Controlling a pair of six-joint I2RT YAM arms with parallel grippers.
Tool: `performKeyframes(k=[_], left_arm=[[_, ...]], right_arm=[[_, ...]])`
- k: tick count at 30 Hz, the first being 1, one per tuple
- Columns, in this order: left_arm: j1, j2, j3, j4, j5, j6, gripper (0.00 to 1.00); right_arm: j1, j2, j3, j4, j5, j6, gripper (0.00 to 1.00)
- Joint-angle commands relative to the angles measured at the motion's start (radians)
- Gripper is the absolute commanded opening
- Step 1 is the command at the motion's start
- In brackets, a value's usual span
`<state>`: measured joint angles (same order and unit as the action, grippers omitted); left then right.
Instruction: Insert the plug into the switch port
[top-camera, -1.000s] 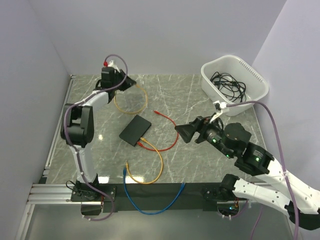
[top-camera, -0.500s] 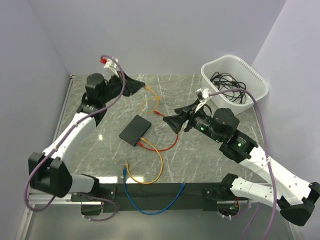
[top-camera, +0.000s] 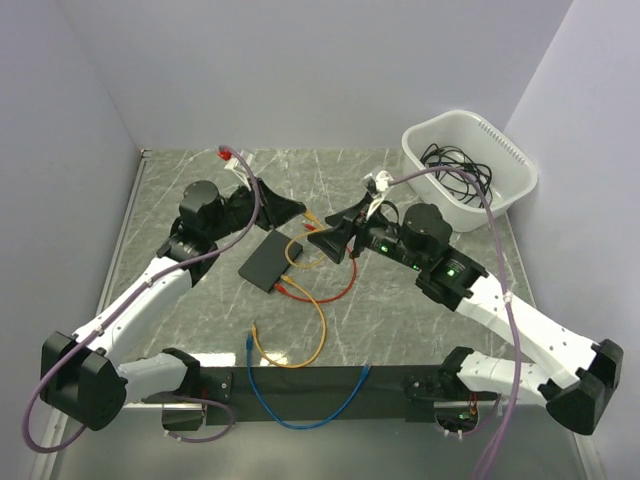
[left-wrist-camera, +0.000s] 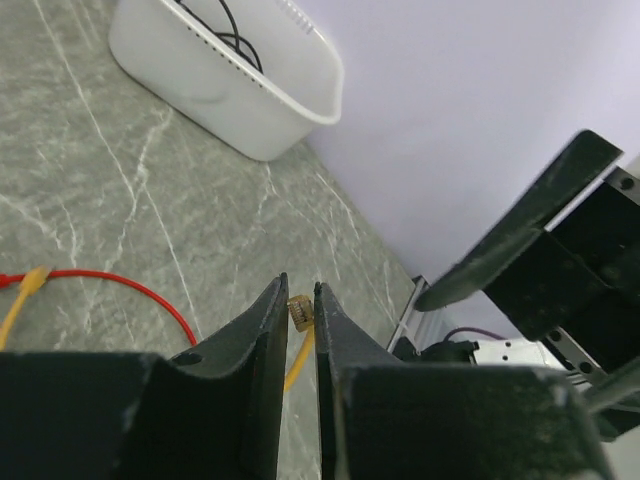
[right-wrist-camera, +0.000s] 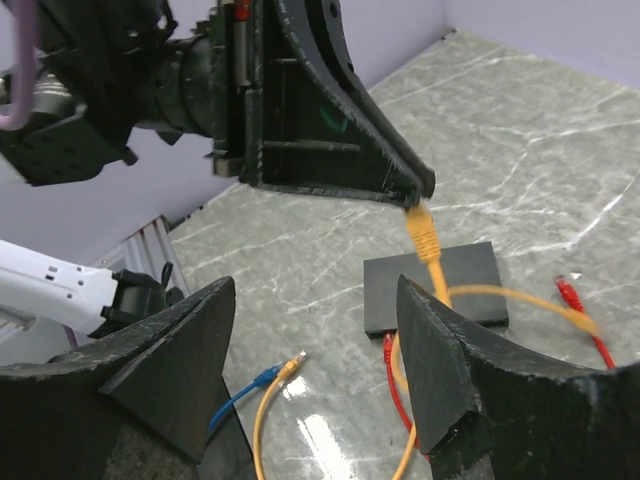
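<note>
Grey marble tabletop (top-camera: 225, 320), lilac walls (top-camera: 330, 70). Blue cable (top-camera: 300, 425) loops over the front edge nearest me. Switch (top-camera: 270, 260) lies flat mid-table. Just past it my left pincer (left-wrist-camera: 301, 295) is narrowed onto the yellow plug (left-wrist-camera: 298, 312), held off the surface, cord hanging below. My right pincer (right-wrist-camera: 315, 285) faces it, jaws spread wide, nothing between them. White tub (top-camera: 425, 180) with black cords (top-camera: 455, 180), far right.

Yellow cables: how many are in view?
2. One has its plug pinched in the left fingers, near the switch; the other yellow cable lies nearer the front edge.
</note>
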<state>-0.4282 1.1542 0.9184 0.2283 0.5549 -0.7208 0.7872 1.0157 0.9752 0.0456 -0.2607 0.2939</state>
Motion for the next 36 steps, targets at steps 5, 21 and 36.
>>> performKeyframes(k=[5,21,36], left_arm=[[-0.035,-0.082,-0.032,0.036,-0.053,-0.012,0.01],[-0.063,-0.120,-0.056,0.020,-0.092,-0.023,0.01],[-0.069,-0.113,-0.055,0.017,-0.119,-0.020,0.00]], right_arm=[[-0.022,0.075,0.039,0.097,-0.035,-0.004,0.67],[-0.034,0.191,0.134,0.037,0.014,-0.073,0.59],[-0.032,0.242,0.158,0.008,-0.018,-0.071,0.43]])
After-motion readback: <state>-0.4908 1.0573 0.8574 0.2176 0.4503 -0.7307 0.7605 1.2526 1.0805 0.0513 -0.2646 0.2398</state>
